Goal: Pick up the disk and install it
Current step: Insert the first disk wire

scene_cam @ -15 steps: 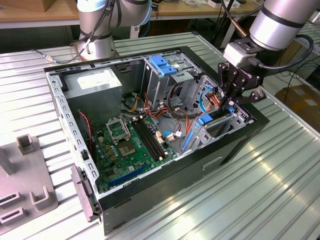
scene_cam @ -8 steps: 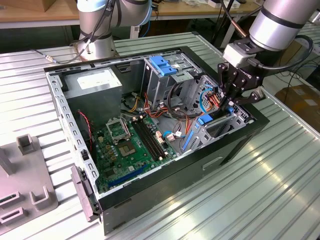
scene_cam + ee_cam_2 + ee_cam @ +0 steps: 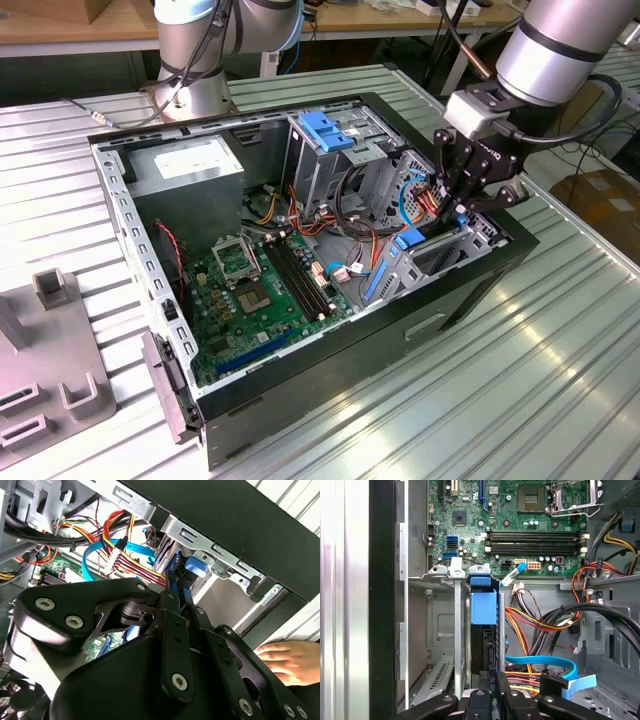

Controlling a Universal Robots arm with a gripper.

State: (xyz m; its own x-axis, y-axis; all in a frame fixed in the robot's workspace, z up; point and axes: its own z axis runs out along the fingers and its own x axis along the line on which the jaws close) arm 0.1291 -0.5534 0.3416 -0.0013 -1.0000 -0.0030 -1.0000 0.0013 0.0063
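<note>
Inside the open computer case (image 3: 330, 330), at its drive cage, I see the gripper (image 3: 458, 207) reaching down; in the second wrist view its jaws pinch the disk (image 3: 176, 582); in the first wrist view the disk (image 3: 483, 630) stands upright in the cage slot; a hand (image 3: 287, 660) rests outside the case.

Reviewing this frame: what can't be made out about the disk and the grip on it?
- Disk in the first wrist view: standing on edge in the metal bay, its faces hidden by the bay walls.
- Gripper in the exterior view: fingertip contact hidden behind its own linkage.
- Second wrist view: the gripper body blocks the bay's depth.
</note>
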